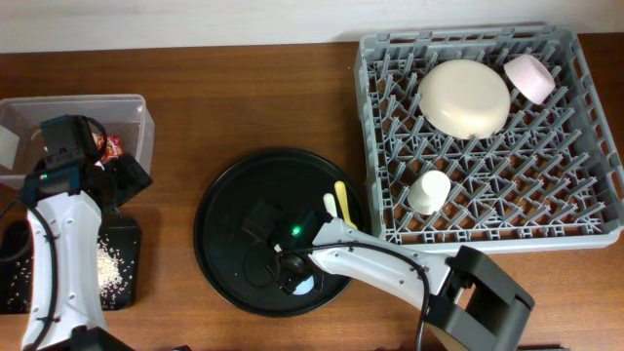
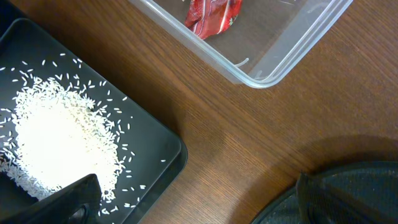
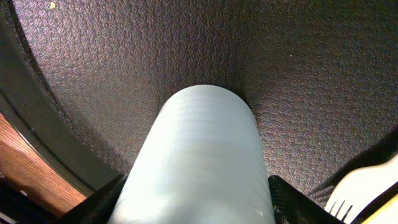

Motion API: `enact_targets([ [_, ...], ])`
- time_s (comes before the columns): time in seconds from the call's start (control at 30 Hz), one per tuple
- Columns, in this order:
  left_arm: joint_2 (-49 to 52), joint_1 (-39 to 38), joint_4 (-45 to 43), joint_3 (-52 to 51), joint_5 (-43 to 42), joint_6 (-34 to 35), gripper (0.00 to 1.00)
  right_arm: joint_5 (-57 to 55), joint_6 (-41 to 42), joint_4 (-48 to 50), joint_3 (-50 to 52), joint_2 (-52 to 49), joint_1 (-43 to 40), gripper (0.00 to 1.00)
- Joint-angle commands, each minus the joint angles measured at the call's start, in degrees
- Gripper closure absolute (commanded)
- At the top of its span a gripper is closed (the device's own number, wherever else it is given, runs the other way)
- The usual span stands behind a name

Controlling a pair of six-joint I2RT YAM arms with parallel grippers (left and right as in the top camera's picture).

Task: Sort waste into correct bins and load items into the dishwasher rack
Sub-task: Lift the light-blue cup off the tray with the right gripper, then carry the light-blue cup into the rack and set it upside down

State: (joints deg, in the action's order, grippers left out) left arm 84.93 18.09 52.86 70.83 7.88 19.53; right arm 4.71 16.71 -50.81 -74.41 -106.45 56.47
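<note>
Light blue cup [image 1: 304, 285] on the round tray [image 1: 229, 195] beside fork [image 1: 331, 207] and spoon [image 1: 342, 198]; plate [image 1: 465, 96], pink bowl [image 1: 530, 76], white cup [image 1: 429, 190] sit in the rack [image 1: 585, 195]. Left wrist: rice [image 2: 56, 143] and wrapper [image 2: 211, 15] binned; my left gripper [image 2: 196, 196] wide, empty. Right wrist: my right gripper [image 3: 196, 208] clasps the cup (three items remain).

Wood table [image 1: 244, 107], pebbled tray [image 3: 124, 62] — smooth blue cup [image 3: 199, 162]

Cropped by edge: light blue cup [image 3: 205, 155] base, fork [image 3: 364, 186].
</note>
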Motion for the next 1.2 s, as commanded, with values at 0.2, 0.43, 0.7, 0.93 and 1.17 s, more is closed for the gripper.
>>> enact_targets([
  [0.2,0.0,0.1,-0.1,0.5,-0.2,0.7,0.01,0.2,0.3,-8.5,-10.4,1.2,0.1,0.36],
  [0.43,0.0,0.1,-0.1,0.5,-0.2,0.7,0.01,-3.3,0.3,-22.3,-17.7,9.5,-8.5,0.35],
  [0.7,0.0,0.1,-0.1,0.5,-0.2,0.7,0.01,-6.9,-4.2,-30.5,-17.6,21.0,-42.7,0.35],
  [0.93,0.0,0.1,-0.1,0.5,-0.2,0.7,0.01,-6.7,-11.0,-26.4,-17.6,15.6,-66.5,0.36],
  [1.17,0.0,0.1,-0.1,0.5,-0.2,0.7,0.01,-6.7,-12.0,-20.5,-17.6,5.7,-68.9,0.36],
])
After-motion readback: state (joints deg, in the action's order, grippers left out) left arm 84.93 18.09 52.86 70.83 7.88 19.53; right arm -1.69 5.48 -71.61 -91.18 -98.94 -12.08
